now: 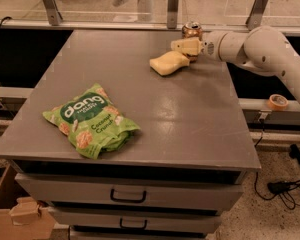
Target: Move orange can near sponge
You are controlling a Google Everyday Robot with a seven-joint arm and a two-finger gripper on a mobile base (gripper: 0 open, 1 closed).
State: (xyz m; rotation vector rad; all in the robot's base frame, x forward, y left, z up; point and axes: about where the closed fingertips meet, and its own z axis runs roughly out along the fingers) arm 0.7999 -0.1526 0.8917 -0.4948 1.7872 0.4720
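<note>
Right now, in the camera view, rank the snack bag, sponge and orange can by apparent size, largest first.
1. green snack bag: clearly largest, though nearest the camera.
2. sponge.
3. orange can: smallest as seen; the gripper in front hides its lower part.
</note>
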